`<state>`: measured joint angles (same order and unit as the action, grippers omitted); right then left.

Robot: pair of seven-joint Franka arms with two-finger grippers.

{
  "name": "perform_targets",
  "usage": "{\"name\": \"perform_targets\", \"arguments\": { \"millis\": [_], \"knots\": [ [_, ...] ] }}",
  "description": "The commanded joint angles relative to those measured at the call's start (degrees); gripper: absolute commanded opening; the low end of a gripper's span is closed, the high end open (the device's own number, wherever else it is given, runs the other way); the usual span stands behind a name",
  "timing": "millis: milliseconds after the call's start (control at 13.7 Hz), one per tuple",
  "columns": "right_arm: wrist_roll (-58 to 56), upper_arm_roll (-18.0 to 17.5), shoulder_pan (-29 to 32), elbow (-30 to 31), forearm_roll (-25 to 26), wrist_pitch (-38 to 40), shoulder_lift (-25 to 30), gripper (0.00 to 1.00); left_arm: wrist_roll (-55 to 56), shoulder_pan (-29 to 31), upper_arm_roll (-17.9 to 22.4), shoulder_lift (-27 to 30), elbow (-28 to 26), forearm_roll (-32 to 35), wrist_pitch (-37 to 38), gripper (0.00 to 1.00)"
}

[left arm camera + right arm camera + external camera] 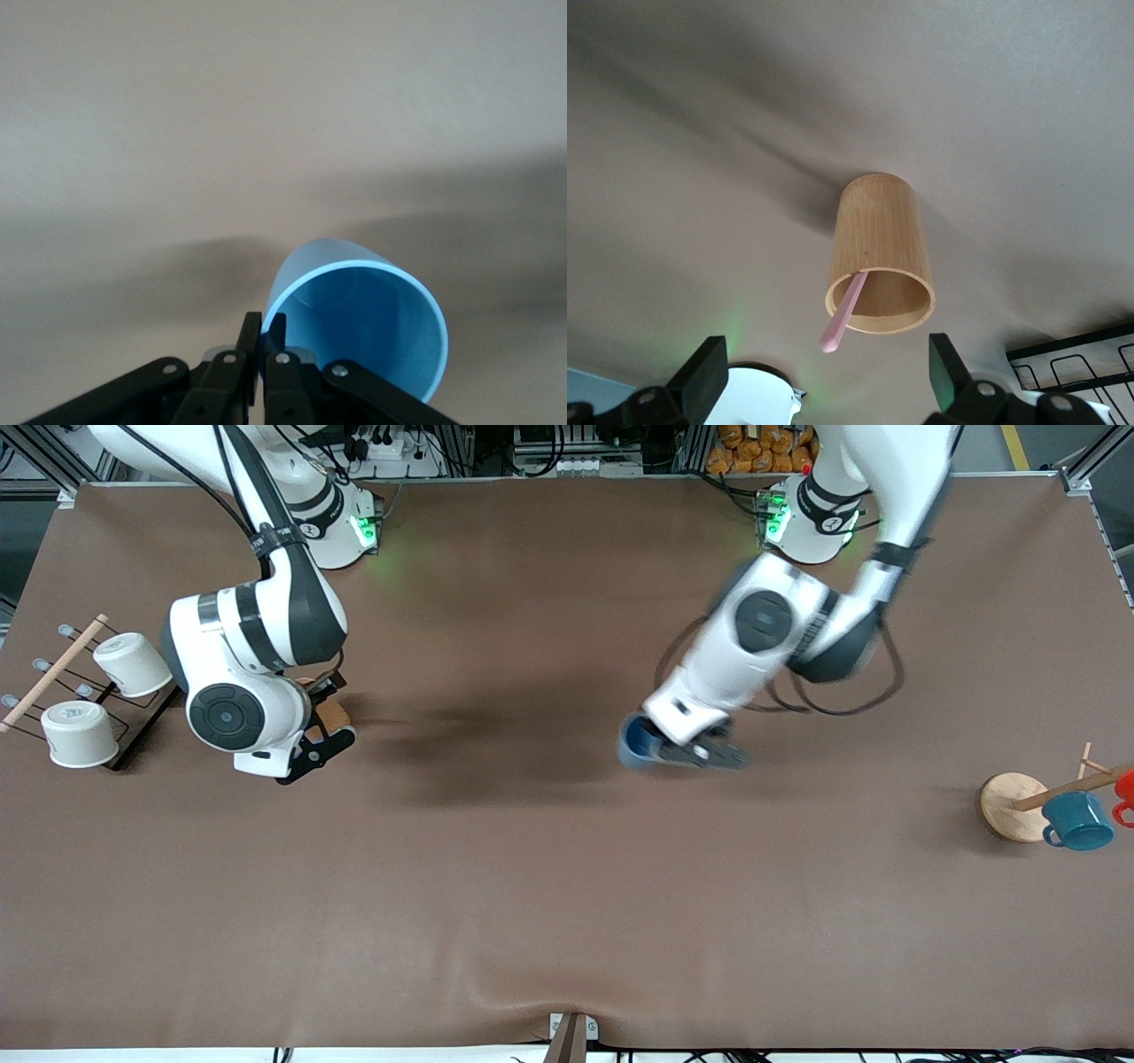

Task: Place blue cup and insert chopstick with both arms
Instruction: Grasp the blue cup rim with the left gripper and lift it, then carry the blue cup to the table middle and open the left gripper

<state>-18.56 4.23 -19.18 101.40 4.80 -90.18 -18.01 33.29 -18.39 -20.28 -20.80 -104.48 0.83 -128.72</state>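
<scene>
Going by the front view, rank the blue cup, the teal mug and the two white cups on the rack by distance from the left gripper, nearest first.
1. The blue cup: pinched by its rim in the left gripper, mid-table.
2. The teal mug: on the wooden stand at the left arm's end of the table.
3. The two white cups on the rack at the right arm's end: farthest, too close to call between them.

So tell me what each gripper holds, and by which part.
The left gripper pinches the blue cup by its rim wall. The right gripper holds nothing, open over the wooden cylinder with the pink chopstick in it.
</scene>
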Motion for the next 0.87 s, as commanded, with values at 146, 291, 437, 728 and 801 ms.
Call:
{"name": "perform_targets", "arguments": {
  "millis": [146,291,437,728,801],
  "knots": [
    [-0.87,-0.19,-0.06,2.84,1.79,-3.16,0.87,1.00,15.81,-9.45,0.68,-4.32,3.93,4.35,1.11,0.00],
    [-0.87,-0.19,-0.16,2.93,2.93,-3.43,0.87,1.00,20.48,-12.53,0.86,-7.48,6.21,4.44,1.11,0.00],
    [-0.60,-0.19,-0.15,3.01,2.85,-3.43,0.87,0.75,23.73,-15.08,1.12,-10.21,7.54,5.22,1.11,0.00],
    [0.10,-0.19,-0.07,3.10,2.85,-3.43,0.79,0.51,28.23,-16.24,1.12,-11.80,7.72,9.19,1.11,0.00],
    [0.10,-0.19,-0.15,3.10,2.85,-3.43,0.79,0.51,28.49,-16.15,1.21,-11.72,7.72,9.19,1.11,0.34]
  ]
}}
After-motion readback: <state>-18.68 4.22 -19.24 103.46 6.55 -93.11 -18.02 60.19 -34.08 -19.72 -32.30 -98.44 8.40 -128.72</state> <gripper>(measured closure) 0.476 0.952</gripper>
